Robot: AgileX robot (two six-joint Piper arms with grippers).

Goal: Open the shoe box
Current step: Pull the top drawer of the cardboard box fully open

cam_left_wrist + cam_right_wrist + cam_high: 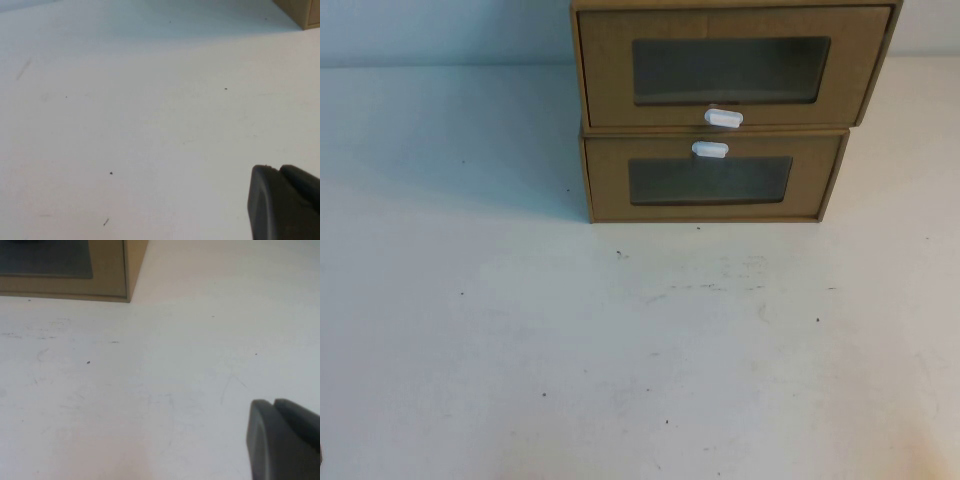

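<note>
Stacked shoe boxes (610, 150) show whole only from above — left gripper (281, 200), right gripper (275, 440) closed, empty, before them.

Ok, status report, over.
Left gripper, right gripper: jaws shut, low over table, short of boxes. Upper shoe box, lower shoe box closed, untouched. Nothing in the way.

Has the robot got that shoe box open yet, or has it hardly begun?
Nothing is done yet. The upper box and lower box sit closed, their white handles untouched. Nothing is in hand: the left hand and right hand are shut and empty over the table, short of the boxes. All is left: reach a handle, grip it, pull.
</note>
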